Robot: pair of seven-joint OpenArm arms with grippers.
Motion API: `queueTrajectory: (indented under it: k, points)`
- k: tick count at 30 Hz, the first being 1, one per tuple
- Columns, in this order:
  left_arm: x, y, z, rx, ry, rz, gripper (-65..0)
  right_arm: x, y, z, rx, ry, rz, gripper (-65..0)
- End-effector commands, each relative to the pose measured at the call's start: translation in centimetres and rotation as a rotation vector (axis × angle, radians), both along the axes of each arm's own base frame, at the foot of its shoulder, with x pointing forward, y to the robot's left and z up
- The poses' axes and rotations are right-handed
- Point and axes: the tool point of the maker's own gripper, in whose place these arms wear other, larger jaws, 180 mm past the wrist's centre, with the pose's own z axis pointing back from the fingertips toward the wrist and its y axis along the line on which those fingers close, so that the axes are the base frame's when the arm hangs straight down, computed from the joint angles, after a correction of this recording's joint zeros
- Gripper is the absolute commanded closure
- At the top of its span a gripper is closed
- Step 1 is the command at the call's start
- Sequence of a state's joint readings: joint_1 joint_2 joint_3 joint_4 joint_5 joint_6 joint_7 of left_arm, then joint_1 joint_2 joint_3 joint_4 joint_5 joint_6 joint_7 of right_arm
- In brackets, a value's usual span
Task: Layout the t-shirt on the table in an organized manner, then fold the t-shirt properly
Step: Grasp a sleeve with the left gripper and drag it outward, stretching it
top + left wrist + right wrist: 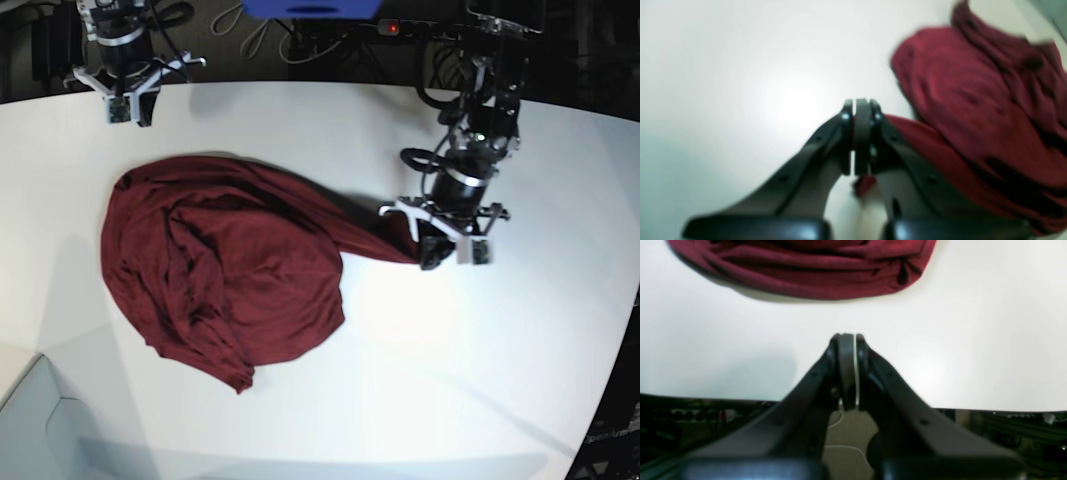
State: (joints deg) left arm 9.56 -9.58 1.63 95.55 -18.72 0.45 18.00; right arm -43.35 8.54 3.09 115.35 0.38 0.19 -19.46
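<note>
**Left gripper pinching a shirt corner, right arm waiting**

Left wrist view: the left gripper [862,140] is clamping down with its jaws pressed together, and a scrap of maroon is poking out beneath them. It looks to be gripping an edge of the shirt [973,100], likely so it can drag the cloth out flat. The picture is blurring.

Right wrist view: the right gripper [848,370] is sitting clenched on nothing above the near edge of the table [973,340], well apart from the bunched shirt [813,270] (out of the way, presumably).

Base view: the shirt [220,270] is lying crumpled on the table [400,380], one tail stretching to the left gripper [447,250]. The right gripper [128,105] is idling at the far edge. Layout is barely starting.
</note>
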Motion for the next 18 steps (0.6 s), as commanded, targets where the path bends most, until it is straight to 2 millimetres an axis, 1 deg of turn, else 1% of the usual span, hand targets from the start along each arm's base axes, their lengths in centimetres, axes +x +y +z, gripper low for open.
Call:
queueTrajectory:
  k: [1, 7, 10, 12, 15, 16, 18]
  points:
    - [0.5, 1.7, 2.4, 0.004, -0.075, 0.042, -0.4, 0.2, 0.2, 0.7, 0.0, -0.031, 0.01, 0.0]
    - [-0.7, 11.7, 5.6, 0.069, -0.085, 0.281, -0.4, 0.3, 0.2, 0.8, 0.001, -0.034, 0.009, 0.0]
    - [-1.7, 16.2, 6.3, 0.094, -0.081, 0.395, -0.4, 0.4, 0.2, 0.8, 0.001, -0.036, 0.009, 0.0]
    - [-2.5, 18.7, 6.7, 0.108, -0.086, 0.463, -0.4, 0.4, 0.2, 0.8, 0.001, -0.037, 0.009, 0.0]
    - [-3.8, 21.7, 7.4, 0.125, -0.098, 0.548, -0.3, 0.5, 0.2, 0.9, 0.002, -0.039, 0.008, 0.0]
    - [-4.2, 22.6, 7.3, 0.128, -0.093, 0.572, -0.3, 0.5, 0.2, 0.9, 0.002, -0.039, 0.008, 0.0]
    - [-5.1, 24.4, 6.1, 0.127, -0.061, 0.624, -0.3, 0.5, 0.2, 0.9, 0.002, -0.039, 0.008, 0.0]
